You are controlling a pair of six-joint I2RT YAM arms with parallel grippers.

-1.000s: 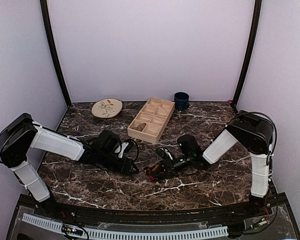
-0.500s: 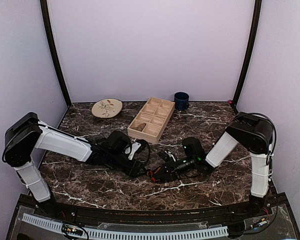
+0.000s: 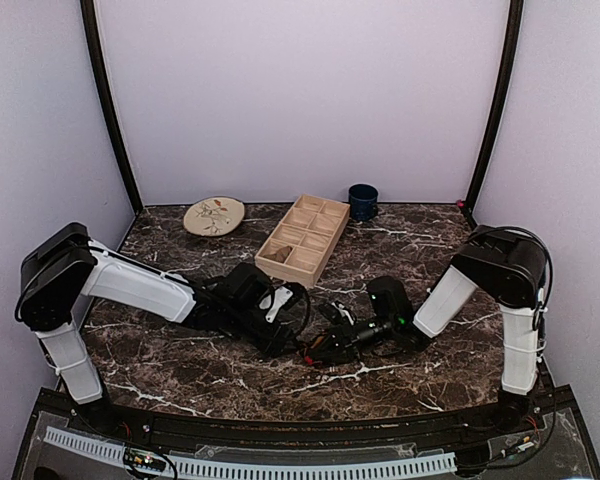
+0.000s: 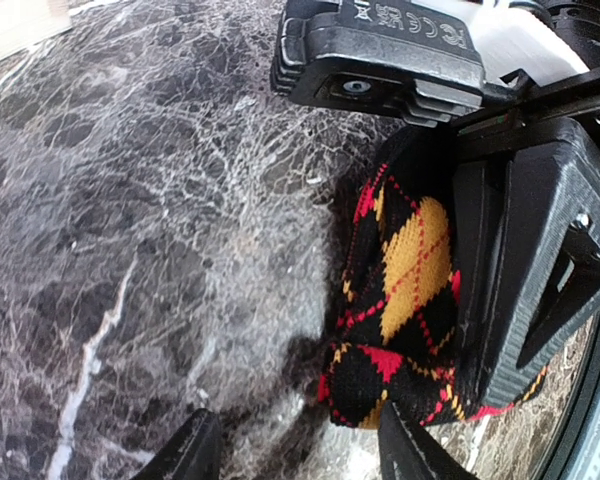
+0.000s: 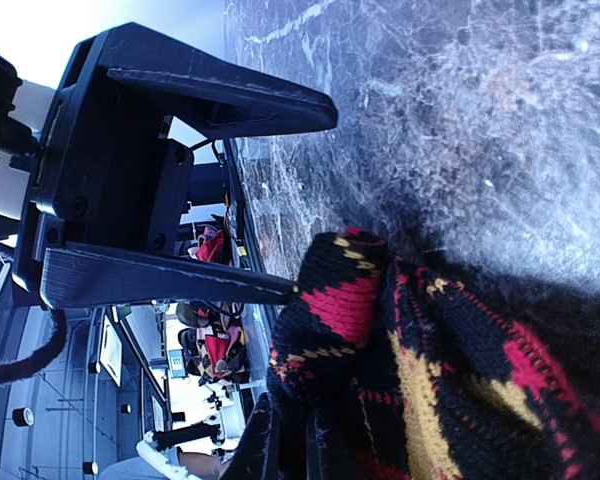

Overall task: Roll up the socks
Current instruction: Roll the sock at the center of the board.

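Observation:
A black sock [image 4: 400, 290] with red and yellow diamonds is bunched on the dark marble table [image 3: 180, 370], near the front centre. My right gripper [image 3: 322, 348] is shut on it, its black finger [image 4: 530, 270] pressing the fabric's right side. In the right wrist view the sock [image 5: 430, 380] fills the lower right, and the right gripper [image 5: 290, 440] clamps its folded edge. My left gripper [image 4: 295, 455] is open, its fingertips [image 4: 190, 450] straddling the table just in front of the sock's lower end. It also shows open in the right wrist view [image 5: 180, 180] and in the top view [image 3: 288, 338].
A wooden compartment tray [image 3: 302, 238] stands at the back centre, a patterned plate [image 3: 214, 215] to its left, and a dark blue cup [image 3: 362, 200] to its right. Both arms meet low over the table's front middle.
My left gripper has moved right, up to the sock. My right gripper with the sock has shifted a little right and nearer.

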